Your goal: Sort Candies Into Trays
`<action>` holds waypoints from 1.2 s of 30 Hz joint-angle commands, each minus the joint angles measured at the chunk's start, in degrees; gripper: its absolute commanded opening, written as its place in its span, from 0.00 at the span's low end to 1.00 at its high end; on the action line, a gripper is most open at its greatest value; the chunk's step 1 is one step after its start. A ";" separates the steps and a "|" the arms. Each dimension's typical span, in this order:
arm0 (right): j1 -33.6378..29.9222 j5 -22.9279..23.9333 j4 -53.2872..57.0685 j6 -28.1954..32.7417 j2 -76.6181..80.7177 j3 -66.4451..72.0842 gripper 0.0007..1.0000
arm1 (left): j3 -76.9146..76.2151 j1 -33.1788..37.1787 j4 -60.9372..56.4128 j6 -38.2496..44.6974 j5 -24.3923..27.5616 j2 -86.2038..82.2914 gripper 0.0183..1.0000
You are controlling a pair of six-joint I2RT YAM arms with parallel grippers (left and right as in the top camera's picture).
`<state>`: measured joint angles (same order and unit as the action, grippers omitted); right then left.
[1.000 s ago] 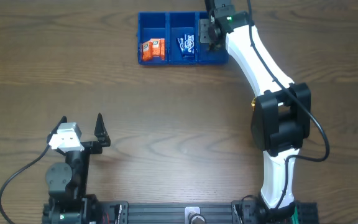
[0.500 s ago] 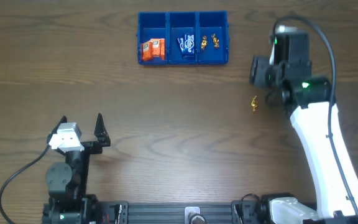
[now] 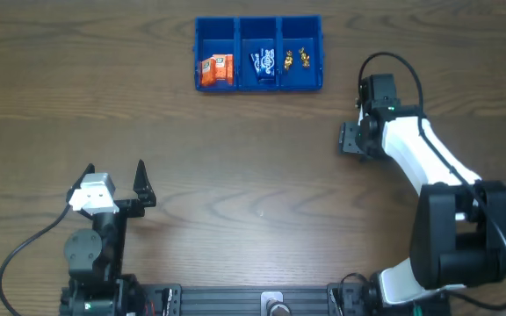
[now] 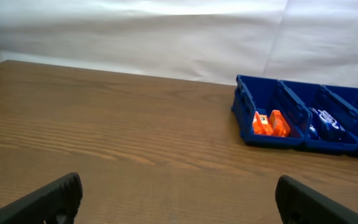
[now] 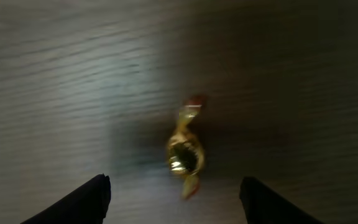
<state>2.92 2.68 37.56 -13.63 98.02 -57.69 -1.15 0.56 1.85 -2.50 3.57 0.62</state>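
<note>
Surface: brown wood-grain bench [image 3: 235, 175], with a white backdrop [image 4: 166, 31] behind its far edge in the left wrist view.

Item 1: blue tray [image 3: 258, 19], three compartments side by side, at the far middle of the bench. The left compartment held orange candies [image 3: 216, 70], the middle one blue candies [image 3: 263, 65], and the right one two small gold candies [image 3: 295, 59].

Item 2: loose gold candy [image 5: 186, 152], foil-wrapped with twisted ends. It lay on the bare bench, well apart from the tray, on the right arm's side.

Item 3: right gripper [image 3: 351, 140], pointed down at the bench to the right of the tray and nearer than it. Its fingers were spread wide and held nothing. In its own wrist view the loose gold candy lay on the wood in the gap between the two fingers, touching neither.

Item 4: left gripper [image 3: 115, 167], near its base on the left of the bench, well apart from the tray. Its fingers were also spread wide, with nothing between them.
</note>
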 commanded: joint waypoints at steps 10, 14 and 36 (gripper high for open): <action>-1.55 0.15 -2.78 -1.31 4.61 -0.11 0.66 | 0.85 0.17 2.36 0.83 0.72 -0.24 1.00; -1.55 0.15 -2.84 -1.33 4.61 -0.11 0.54 | 0.85 0.17 2.36 0.83 0.72 -0.24 1.00; -2.03 0.15 -4.15 -1.38 5.05 -0.11 0.37 | 0.85 0.17 2.36 0.83 0.72 -0.24 1.00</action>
<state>1.19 2.72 33.67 -14.90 102.13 -57.69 -1.15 0.56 1.85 -2.50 3.57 0.62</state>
